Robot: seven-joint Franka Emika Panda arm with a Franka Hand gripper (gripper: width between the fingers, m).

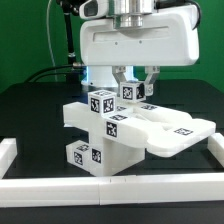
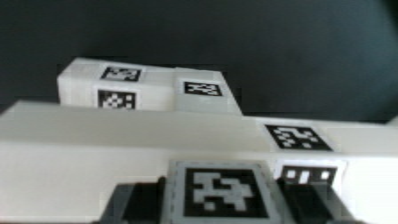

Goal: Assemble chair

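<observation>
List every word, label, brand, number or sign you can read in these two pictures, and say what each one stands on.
No readable words, brands or numbers appear in either view.
The only signs are black-and-white square tags on the blocky matte-white plastic chair parts: patterns, not text.
The exterior view's small tags are too blurred to make out in detail.
The tag nearest the wrist camera is larger, yet also pattern only.

Exterior view's pretty bright and even, white chair parts (image 1: 120, 135) nearly blown out against the dark table (image 1: 30, 110). Wrist view's soft and blurry, especially up close.
</observation>
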